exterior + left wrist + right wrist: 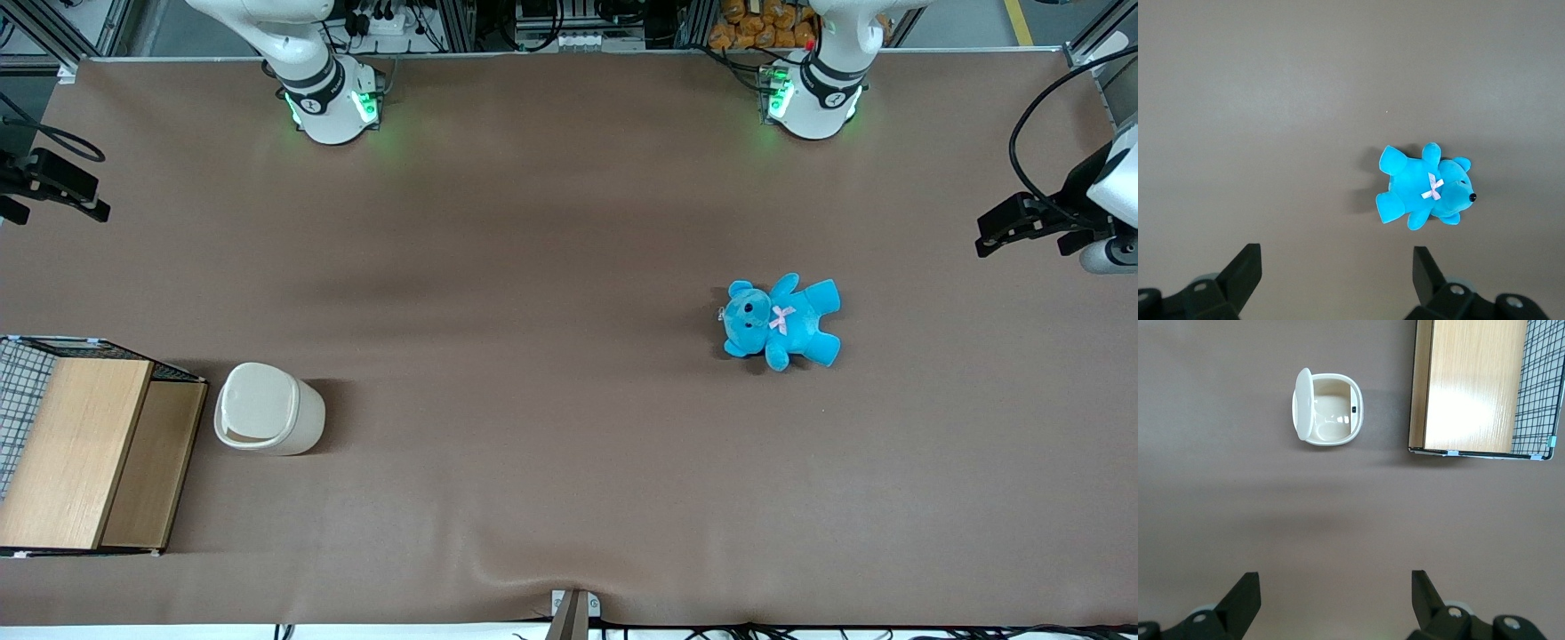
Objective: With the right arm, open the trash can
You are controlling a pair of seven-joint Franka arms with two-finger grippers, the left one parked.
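Note:
The trash can (pixel 268 409) is a small cream-white bin standing on the brown table toward the working arm's end. In the right wrist view the trash can (pixel 1328 410) has its lid (pixel 1302 404) swung up on edge, so the hollow inside shows. The right arm's black gripper (pixel 89 203) hangs above the table at the working arm's end, farther from the front camera than the can and well apart from it. The gripper (pixel 1336 600) is open, its fingers spread wide with only bare table between them.
A wire crate with a wooden top (pixel 80 453) (pixel 1475 387) stands beside the trash can at the table's edge. A blue teddy (pixel 782 320) (pixel 1425 193) lies toward the parked arm's end. The table's front edge (pixel 569 618) runs close to the camera.

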